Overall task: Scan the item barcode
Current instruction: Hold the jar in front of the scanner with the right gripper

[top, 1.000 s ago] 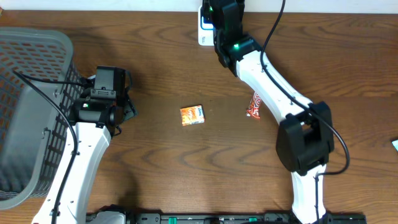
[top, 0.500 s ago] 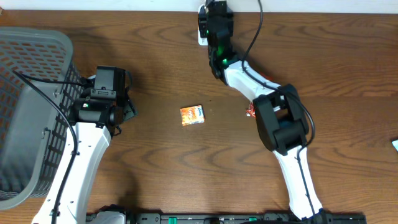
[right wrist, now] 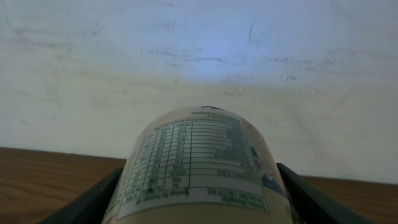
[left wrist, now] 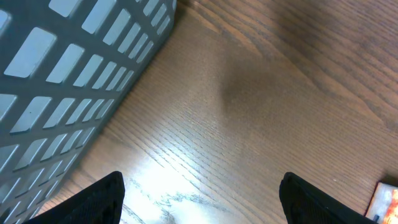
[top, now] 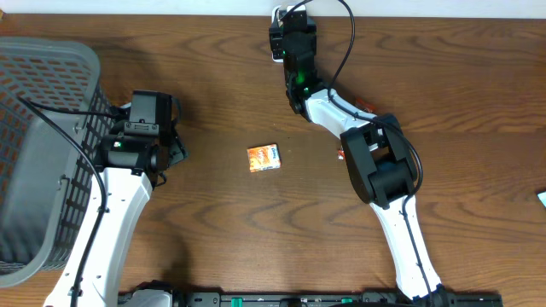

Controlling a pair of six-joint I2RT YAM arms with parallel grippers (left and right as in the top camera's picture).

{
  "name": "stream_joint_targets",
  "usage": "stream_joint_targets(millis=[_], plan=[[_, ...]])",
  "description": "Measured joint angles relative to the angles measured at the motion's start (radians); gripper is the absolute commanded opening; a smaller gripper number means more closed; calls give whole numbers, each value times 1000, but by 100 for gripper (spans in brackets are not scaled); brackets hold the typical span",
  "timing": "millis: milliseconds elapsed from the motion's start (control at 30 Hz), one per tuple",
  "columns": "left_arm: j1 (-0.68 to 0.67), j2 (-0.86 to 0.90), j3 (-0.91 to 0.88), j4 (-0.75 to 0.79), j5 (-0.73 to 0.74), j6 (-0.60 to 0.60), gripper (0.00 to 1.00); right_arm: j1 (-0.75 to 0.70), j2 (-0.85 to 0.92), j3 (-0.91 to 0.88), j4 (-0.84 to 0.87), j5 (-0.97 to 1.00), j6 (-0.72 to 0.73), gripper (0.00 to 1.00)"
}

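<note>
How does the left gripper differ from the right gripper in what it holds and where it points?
The left gripper is open and empty; the right gripper is closed on a white labelled bottle. The left gripper looks down at the wooden table beside the grey basket; the right gripper faces the pale wall at the table's far edge. Both show two dark fingers.

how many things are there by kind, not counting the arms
basket: 1
packets: 2 (orange packet, red packet mostly hidden by the arm)
labelled container in the right hand: 1
pale item at the table's right edge, kind unclear: 1
total: 5
</note>
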Motion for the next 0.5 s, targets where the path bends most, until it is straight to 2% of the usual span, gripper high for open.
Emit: stream_joint_targets(millis=[367, 500], plan=[[0, 0, 0, 0, 0, 0, 80, 6, -1, 0, -1, 73, -43, 48], [0, 0, 0, 0, 0, 0, 80, 21, -38, 0, -94, 108, -99, 51]])
